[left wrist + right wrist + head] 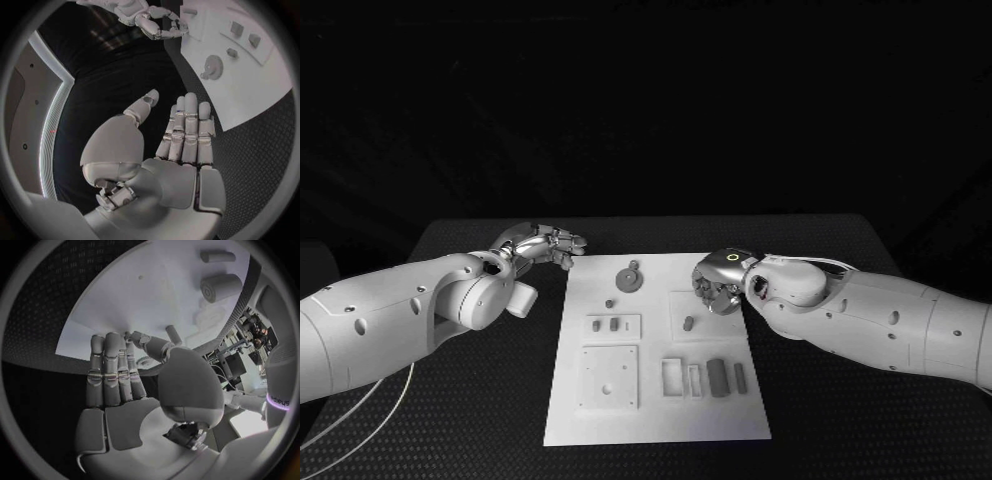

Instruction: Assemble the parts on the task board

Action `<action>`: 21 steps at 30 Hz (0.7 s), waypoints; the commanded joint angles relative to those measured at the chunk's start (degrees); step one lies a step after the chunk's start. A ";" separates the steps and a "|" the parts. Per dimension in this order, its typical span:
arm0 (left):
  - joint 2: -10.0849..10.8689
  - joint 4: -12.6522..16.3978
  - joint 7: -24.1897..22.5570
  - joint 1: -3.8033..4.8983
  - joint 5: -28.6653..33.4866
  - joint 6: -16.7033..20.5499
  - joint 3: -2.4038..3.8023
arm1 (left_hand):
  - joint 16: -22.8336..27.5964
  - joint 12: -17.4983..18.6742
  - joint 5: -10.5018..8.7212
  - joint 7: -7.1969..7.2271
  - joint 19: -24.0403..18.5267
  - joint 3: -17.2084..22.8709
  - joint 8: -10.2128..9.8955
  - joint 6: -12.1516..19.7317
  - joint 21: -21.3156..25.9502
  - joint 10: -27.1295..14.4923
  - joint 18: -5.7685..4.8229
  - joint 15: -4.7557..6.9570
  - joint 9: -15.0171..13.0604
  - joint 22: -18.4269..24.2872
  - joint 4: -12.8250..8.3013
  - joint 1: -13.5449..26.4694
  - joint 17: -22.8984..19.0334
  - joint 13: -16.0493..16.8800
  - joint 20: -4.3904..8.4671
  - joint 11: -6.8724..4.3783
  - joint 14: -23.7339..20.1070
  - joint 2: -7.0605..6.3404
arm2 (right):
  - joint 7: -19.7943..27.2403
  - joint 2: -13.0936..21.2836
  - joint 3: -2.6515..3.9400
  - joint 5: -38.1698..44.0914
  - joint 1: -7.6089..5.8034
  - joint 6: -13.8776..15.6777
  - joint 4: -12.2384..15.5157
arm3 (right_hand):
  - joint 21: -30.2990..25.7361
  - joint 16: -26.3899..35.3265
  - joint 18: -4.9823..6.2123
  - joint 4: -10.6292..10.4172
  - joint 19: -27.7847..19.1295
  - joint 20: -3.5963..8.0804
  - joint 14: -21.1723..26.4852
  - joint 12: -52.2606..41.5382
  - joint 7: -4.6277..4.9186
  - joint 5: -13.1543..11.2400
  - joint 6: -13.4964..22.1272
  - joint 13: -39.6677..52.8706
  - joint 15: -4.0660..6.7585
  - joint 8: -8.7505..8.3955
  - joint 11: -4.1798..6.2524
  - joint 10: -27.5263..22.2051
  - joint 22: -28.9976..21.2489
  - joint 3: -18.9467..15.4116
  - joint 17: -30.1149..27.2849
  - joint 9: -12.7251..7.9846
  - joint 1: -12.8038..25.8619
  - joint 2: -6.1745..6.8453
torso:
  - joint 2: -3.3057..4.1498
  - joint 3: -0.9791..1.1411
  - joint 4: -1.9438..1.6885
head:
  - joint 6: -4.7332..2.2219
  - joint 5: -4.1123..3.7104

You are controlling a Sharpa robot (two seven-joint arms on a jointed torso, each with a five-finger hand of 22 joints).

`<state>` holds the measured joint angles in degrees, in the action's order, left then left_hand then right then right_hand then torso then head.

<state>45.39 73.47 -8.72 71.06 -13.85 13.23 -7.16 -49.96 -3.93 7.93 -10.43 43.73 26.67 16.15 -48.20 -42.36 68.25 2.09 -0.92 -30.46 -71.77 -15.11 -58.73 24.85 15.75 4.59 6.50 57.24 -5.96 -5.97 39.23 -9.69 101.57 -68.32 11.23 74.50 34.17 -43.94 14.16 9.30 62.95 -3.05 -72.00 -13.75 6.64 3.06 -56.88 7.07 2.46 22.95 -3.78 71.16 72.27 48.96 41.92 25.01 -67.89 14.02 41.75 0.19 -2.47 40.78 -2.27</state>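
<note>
A white task board (661,400) is laid flat mid-table. Small grey parts (717,377) are spread across it, among them a round gear (630,279).

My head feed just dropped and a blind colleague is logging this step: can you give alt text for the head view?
A white task board lies mid-table with small grey parts on it. The right hand hangs over the board's right edge, near its far end, and the left hand sits beside its far left corner, over the black table. Neither plainly holds a part.
</note>
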 commanded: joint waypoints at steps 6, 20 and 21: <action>0.13 0.17 -0.45 0.14 0.04 -0.20 0.05 | 0.33 -0.09 -0.15 -0.03 0.44 -0.23 -0.11 0.45 0.13 -0.18 0.67 0.04 0.07 -0.10 -0.11 0.15 0.11 -0.10 0.19 0.06 0.38 -0.01 | -2.08 0.14 -1.21 4.87 1.32 -2.31 0.57 | 0.57 -0.18 0.84 1.10 0.20 0.07 -0.13 0.41 0.02 -0.29 -0.28 0.33 -0.05 -0.04 -0.05 0.32 0.54 0.12 0.69 0.01 -0.45 1.19 | -0.01 0.01 0.11 | 0.20 -0.06; 0.24 0.28 -0.47 0.14 -0.43 -0.17 0.04 | 0.47 -0.08 -0.01 -0.08 0.51 -0.19 -0.10 0.61 0.20 -0.26 0.70 0.02 0.08 -0.13 -0.26 -0.04 0.21 -0.12 0.18 0.09 0.38 -0.02 | -3.77 0.14 -2.88 7.41 1.90 0.12 0.59 | 0.85 0.04 0.84 1.49 0.19 0.09 -0.24 1.08 0.09 -0.29 -0.37 0.67 -0.09 -0.25 -0.08 0.69 1.04 1.32 1.60 -0.01 -0.98 2.47 | 0.01 0.03 0.07 | 0.36 -0.03; 0.24 0.28 -0.47 0.14 -0.43 -0.16 0.04 | 0.47 -0.08 0.00 -0.09 0.52 -0.18 -0.10 0.61 0.21 -0.27 0.70 0.02 0.08 -0.14 -0.27 -0.05 0.22 -0.12 0.18 0.09 0.38 -0.01 | -3.87 0.18 -2.88 7.43 1.95 0.64 0.63 | 0.91 0.04 0.84 1.44 0.25 0.10 -0.29 1.06 0.05 -0.28 -0.51 0.74 -0.05 -0.20 -0.04 0.85 1.09 1.42 1.70 0.03 -0.98 2.44 | 0.01 0.03 0.07 | 0.36 -0.03</action>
<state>45.64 73.56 -8.68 71.07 -14.00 13.23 -7.17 -49.72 -3.93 7.93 -10.63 43.93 26.67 16.15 -48.00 -42.36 68.18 1.62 -0.92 -30.46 -71.85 -15.11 -58.73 25.02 15.71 4.79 6.43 57.24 -5.96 -9.14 39.18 -11.51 107.84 -67.80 15.72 75.48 34.82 -43.95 14.16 10.67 63.04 -3.16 -72.19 -12.88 6.64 3.06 -56.89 7.88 2.44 22.95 -3.68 71.70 73.30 50.14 43.59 24.99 -68.71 15.91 41.74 0.20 -2.41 41.08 -2.38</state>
